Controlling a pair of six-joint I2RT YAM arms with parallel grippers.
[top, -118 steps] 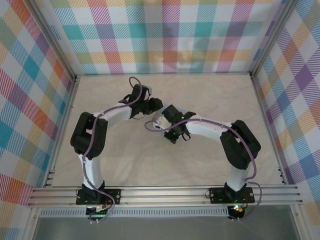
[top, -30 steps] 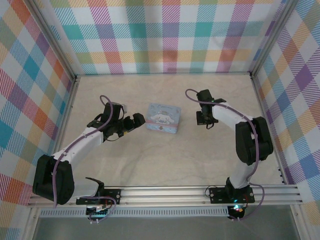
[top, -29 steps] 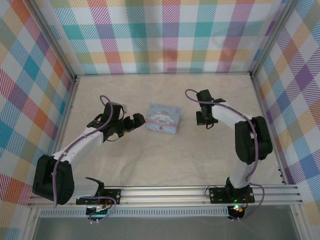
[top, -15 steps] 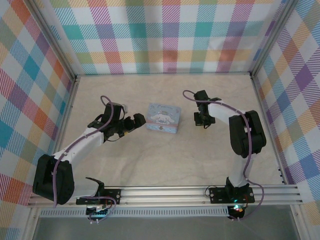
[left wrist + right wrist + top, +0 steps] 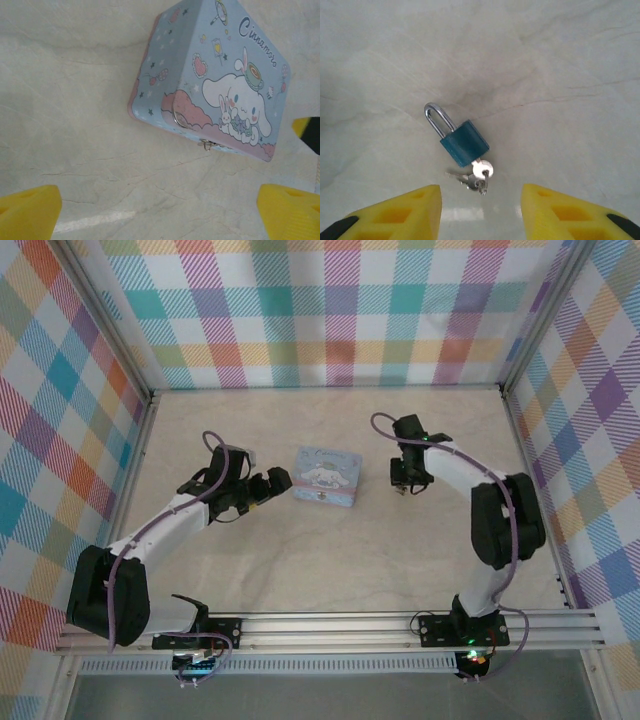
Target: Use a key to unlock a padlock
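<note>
**Right arm over the padlock.** Both arms had swung apart from the table's middle since the earliest frame, baring the tin. The right gripper, jaws parted and empty, hung over the table. The padlock lay flat at its 12 o'clock, just ahead of the fingertips. Its long axis ran with the shackle toward 11 o'clock. The key was seated in the body's base toward 5 o'clock, nearest the jaws. The left gripper, spread wide and empty, faced the tin at its 1 o'clock. The right arm was judged the nearer to lock and key.
</note>
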